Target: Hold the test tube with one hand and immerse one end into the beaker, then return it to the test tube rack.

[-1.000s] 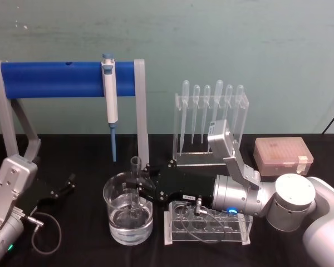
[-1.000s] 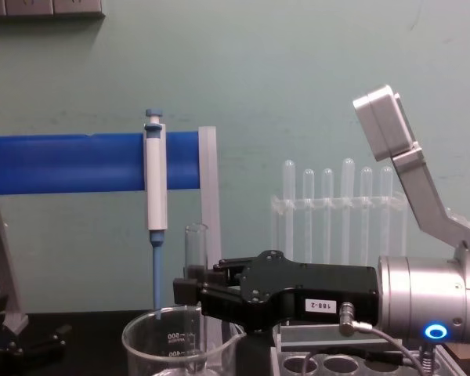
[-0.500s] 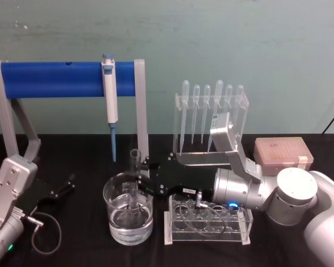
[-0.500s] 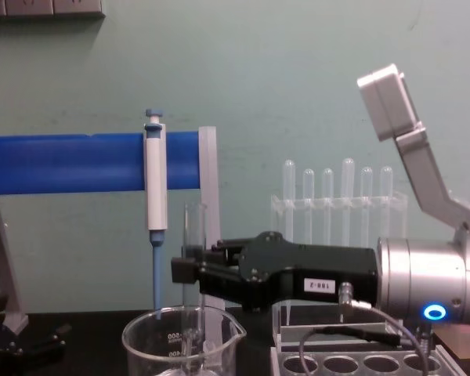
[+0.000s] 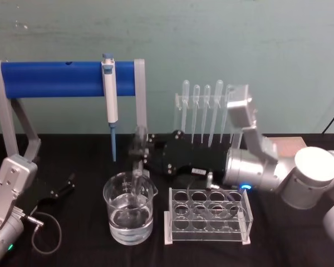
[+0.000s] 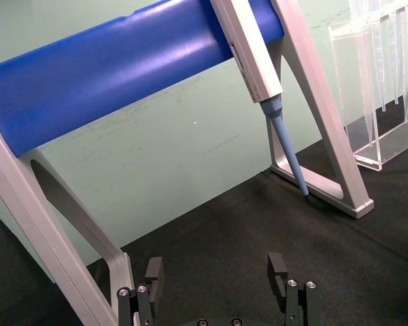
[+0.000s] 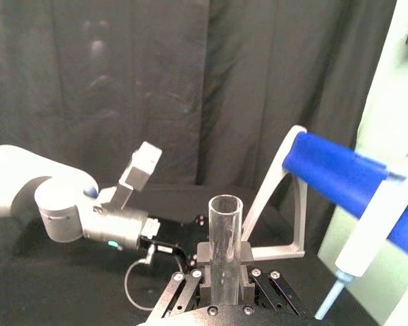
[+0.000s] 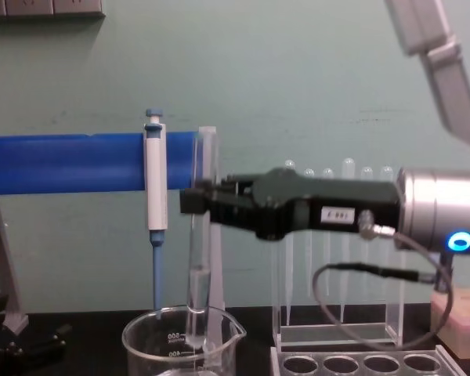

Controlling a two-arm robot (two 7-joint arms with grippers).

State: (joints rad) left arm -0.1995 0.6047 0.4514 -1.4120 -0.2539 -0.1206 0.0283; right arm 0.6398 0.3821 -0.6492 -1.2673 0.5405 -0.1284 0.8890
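The right gripper (image 8: pixel 189 200) is clamping the test tube (image 8: pixel 197 266) upright at centre frame, lower end hanging inside the beaker (image 8: pixel 149 338); the rack (image 5: pixel 208 229) is sitting just right of it. The left gripper (image 5: pixel 62 188) is idling lower left, fingers spread.

1. Your right arm (image 5: pixel 314 178) comes in from the right edge and reaches across toward the robot's left, forearm about level.
2. Right wrist (image 5: pixel 250 166): silver-grey cylinder lying horizontal, blue light ring (image 8: pixel 457 240) lit, camera bracket (image 5: pixel 240 114) sticking up from it.
3. Right gripper (image 5: pixel 138 149): black, pointing sideways and held up high. Its fingers (image 7: pixel 205 261) are clamped on the upright test tube (image 8: pixel 196 258), above its middle.
4. Left arm (image 5: pixel 11 192): parked low at the lower left, small green light (image 5: pixel 9 246) on.
5. Left gripper (image 6: pixel 215 272): fingers spread apart, nothing between them, aimed forward.
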